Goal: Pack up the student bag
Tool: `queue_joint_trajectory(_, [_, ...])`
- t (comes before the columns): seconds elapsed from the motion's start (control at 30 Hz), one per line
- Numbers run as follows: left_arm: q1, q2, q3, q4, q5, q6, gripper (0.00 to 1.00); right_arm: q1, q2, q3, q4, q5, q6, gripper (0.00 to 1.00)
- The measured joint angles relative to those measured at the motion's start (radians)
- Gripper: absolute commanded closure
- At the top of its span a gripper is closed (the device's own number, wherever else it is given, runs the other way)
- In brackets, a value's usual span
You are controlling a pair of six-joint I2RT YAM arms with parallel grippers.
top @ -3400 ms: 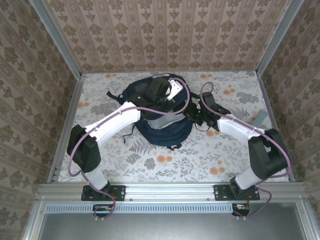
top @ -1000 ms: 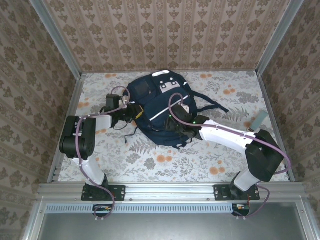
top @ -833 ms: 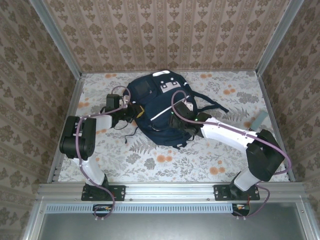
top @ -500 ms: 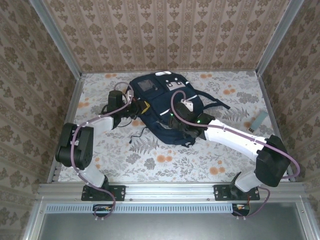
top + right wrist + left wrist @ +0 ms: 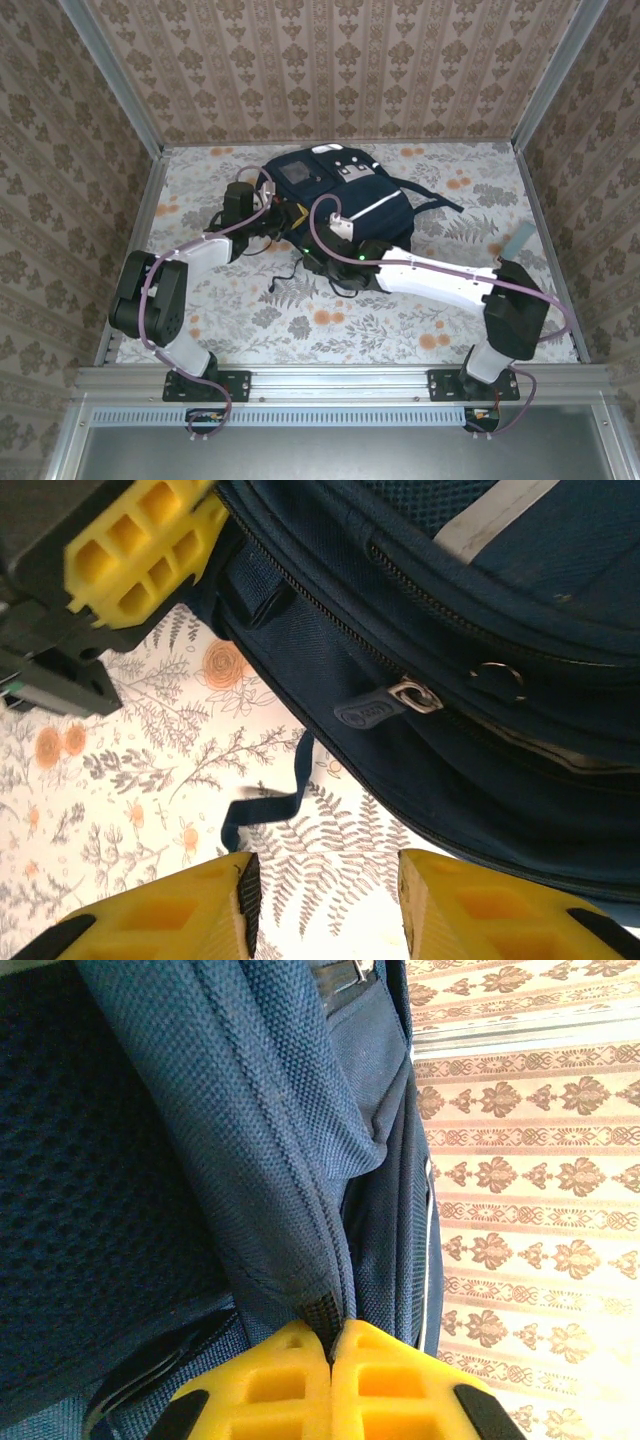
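While left tool [image 5: 332,1345] pinches it, student bag [image 5: 345,195] lies lengthwise near-to-far, right tool [image 5: 325,875] spread.

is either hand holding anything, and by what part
The left hand pinches the student bag by a zippered edge seam; the right hand is open, holding nothing.

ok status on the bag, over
Left gripper shut on student bag seam. Right gripper open, empty, short of the zipper pull. Loose strap ahead of it.

The navy student bag [image 5: 330,190] lies front-up, white stripe and patches showing.
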Motion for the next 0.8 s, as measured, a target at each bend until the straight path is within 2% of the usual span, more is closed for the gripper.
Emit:
queue_joint_trajectory(0.37, [0.0, 0.0, -0.016, 0.01, -0.008, -0.004, 0.99, -0.007, 0.17, 0.116, -0.053, 0.098, 0.163, 0.59])
queue_joint_trajectory(0.5, [0.0, 0.0, -0.016, 0.01, -0.008, -0.005, 0.99, -0.011, 0.192, 0.153, -0.099, 0.151, 0.216, 0.64])
queue_joint_trajectory(0.8, [-0.005, 0.0, -0.018, 0.01, -0.008, -0.008, 0.98, -0.041, 0.217, 0.157, -0.13, 0.179, 0.304, 0.63])
